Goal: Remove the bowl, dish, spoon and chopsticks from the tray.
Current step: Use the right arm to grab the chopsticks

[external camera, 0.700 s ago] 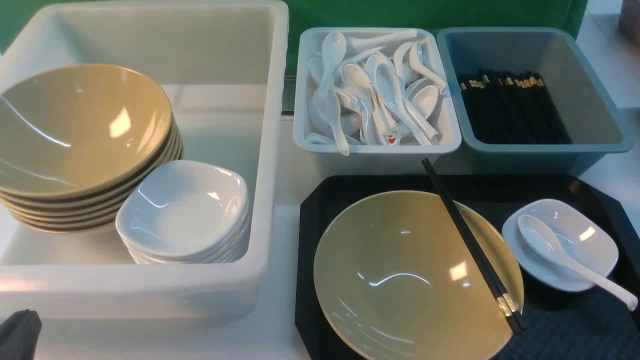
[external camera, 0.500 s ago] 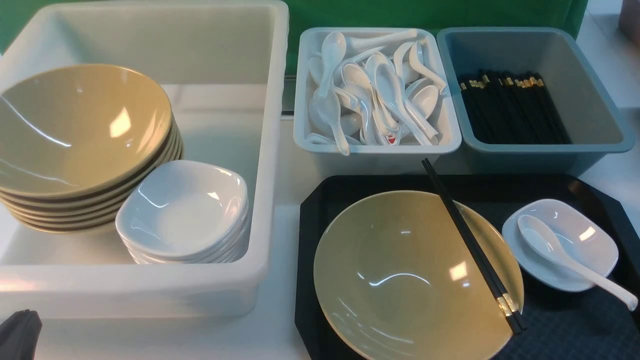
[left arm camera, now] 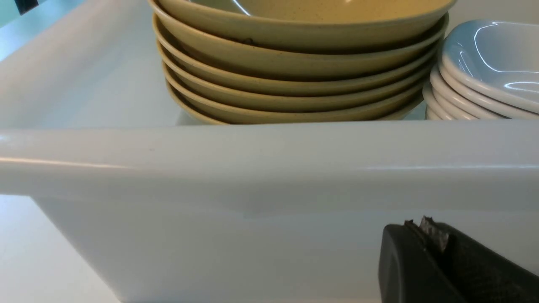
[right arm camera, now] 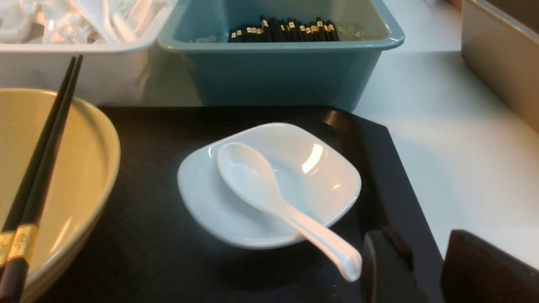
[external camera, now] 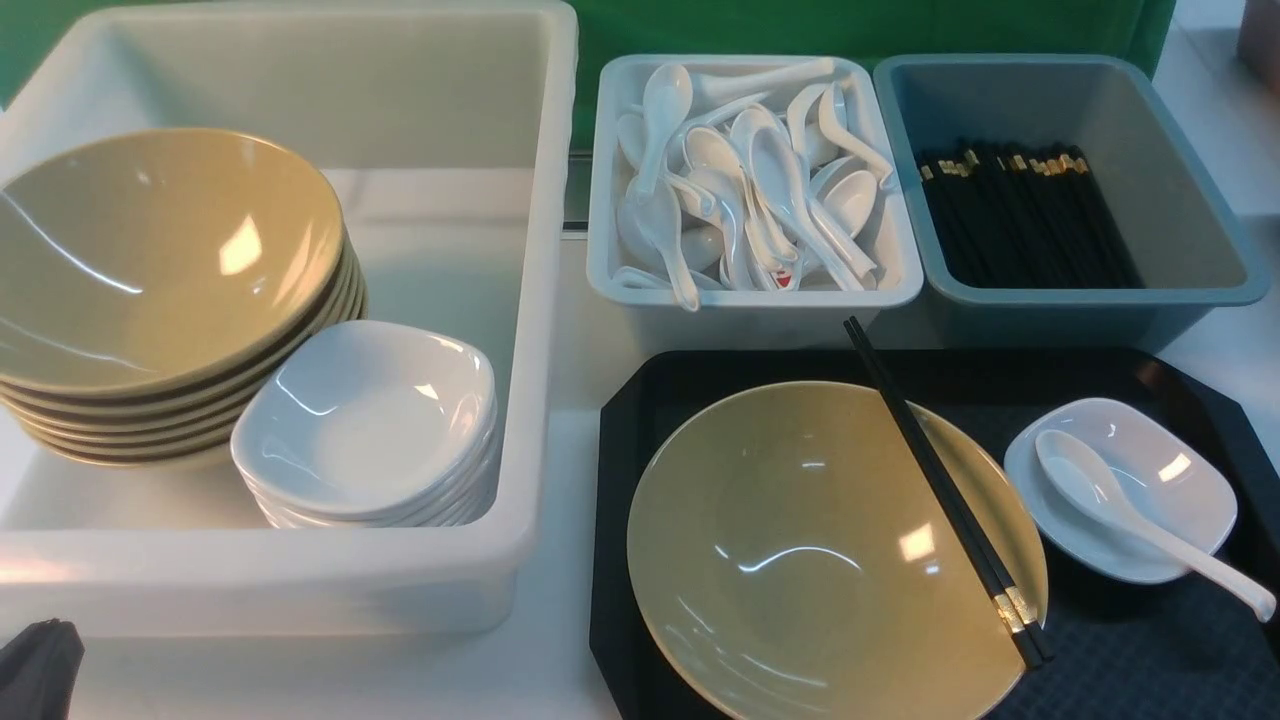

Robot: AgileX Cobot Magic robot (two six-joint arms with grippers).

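Observation:
The black tray holds the tan bowl. The black chopsticks lie across the bowl's right side. To its right sits the white dish with the spoon in it, handle end sticking out over the rim. In the right wrist view my right gripper is open and empty over the tray's edge, just beside the handle end of the spoon in the dish. My left gripper is shut and empty, in front of the white tub's near wall; its tip shows bottom left.
The white tub on the left holds a stack of tan bowls and a stack of white dishes. Behind the tray stand a white bin of spoons and a grey-blue bin of chopsticks.

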